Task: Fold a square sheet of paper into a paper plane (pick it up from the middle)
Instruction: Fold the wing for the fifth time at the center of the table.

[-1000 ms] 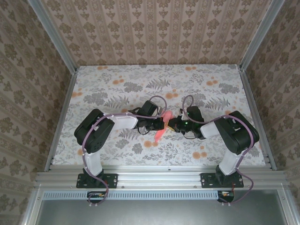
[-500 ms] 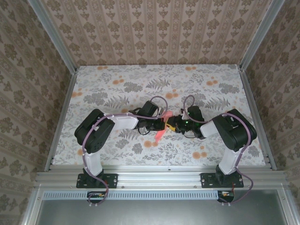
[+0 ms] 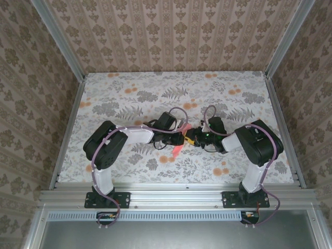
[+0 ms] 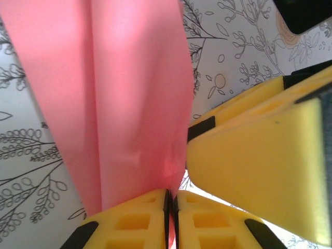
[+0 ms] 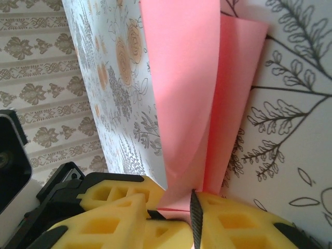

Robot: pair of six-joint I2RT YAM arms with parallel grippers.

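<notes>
From above, one paper plane (image 3: pixel 177 147) mid-counter (image 3: pixel 129 88), mostly hidden between left pincer (image 3: pixel 182 138) and right pincer (image 3: pixel 192 139), open room all round; at left wrist, clenched on its cropped fold; at right wrist, grip impossible to tell.

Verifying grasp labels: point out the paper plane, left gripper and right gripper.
paper plane (image 4: pixel 129 93), left wrist view, middle of the pink fold.
left gripper (image 4: pixel 171 202), left wrist view, between its fingertips.
right gripper (image 5: pixel 193 207), right wrist view, between its fingertips.
</notes>
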